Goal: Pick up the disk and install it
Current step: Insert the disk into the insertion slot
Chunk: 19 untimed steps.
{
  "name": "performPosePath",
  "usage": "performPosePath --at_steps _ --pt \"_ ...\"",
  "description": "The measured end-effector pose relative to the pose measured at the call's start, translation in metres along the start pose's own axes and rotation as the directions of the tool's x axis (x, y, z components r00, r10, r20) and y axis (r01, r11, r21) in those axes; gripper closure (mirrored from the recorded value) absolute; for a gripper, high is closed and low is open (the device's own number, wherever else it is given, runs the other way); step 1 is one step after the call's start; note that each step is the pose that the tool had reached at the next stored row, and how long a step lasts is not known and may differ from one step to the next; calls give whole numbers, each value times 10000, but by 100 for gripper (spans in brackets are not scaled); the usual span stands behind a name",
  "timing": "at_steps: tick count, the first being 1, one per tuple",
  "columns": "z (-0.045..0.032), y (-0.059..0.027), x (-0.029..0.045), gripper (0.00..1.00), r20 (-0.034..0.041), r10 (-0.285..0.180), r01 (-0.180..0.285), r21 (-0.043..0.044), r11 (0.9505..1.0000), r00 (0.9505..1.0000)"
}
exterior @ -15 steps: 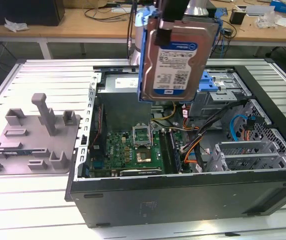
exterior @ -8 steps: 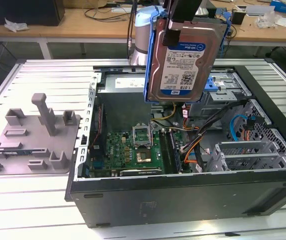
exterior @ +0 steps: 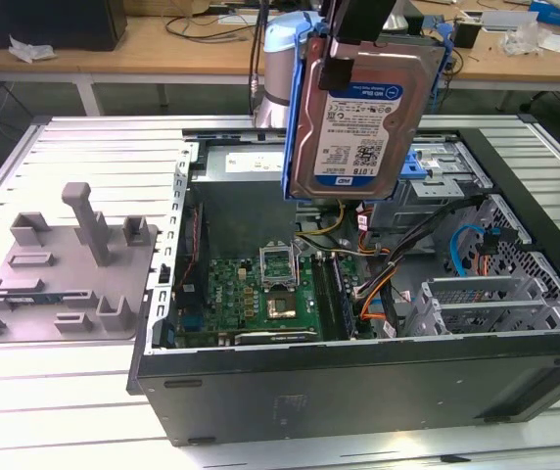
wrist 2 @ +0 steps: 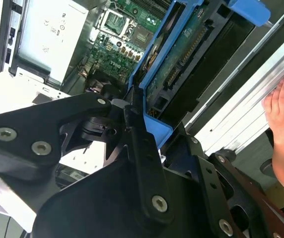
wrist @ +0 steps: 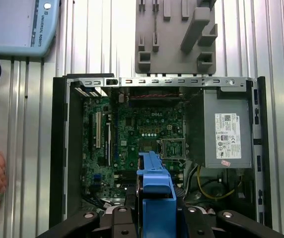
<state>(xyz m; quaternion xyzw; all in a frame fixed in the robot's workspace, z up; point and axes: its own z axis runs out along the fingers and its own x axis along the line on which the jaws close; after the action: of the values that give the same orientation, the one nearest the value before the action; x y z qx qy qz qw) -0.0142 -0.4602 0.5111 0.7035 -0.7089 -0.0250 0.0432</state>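
The gripper (wrist 2: 142,124) is matte black, built of broad angular links (wrist 2: 47,124) fastened with round silver screws (wrist 2: 41,147). The arm's joint cap (wrist: 18,22) is rounded and pale blue with small dark lettering, and the joint housing (exterior: 268,103) is grey.

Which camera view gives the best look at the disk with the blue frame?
The exterior view: the disk hangs above the open computer case, its labelled face and blue frame toward the camera. The second wrist view shows its circuit-board side and connector obliquely; the first wrist view shows its blue frame end-on.
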Motion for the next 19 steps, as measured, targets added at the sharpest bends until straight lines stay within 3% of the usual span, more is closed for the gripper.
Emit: performPosePath --at_steps 3,7,12,13,14,16,19 --pt "1 1 0 63 4 1 -1 62 10000 10000" --pt "1 2 5 63 32 -20 19 288 9996 10000" --pt "8 2 21 63 70 -22 20 303 9995 10000" --pt "10 2 27 63 112 -27 24 304 9995 9999" --pt "13 2 41 63 205 -36 30 303 9995 9998" --pt "21 1 88 63 443 -59 45 302 9995 9990" --pt "30 -1 152 63 578 -69 52 303 9995 9983"
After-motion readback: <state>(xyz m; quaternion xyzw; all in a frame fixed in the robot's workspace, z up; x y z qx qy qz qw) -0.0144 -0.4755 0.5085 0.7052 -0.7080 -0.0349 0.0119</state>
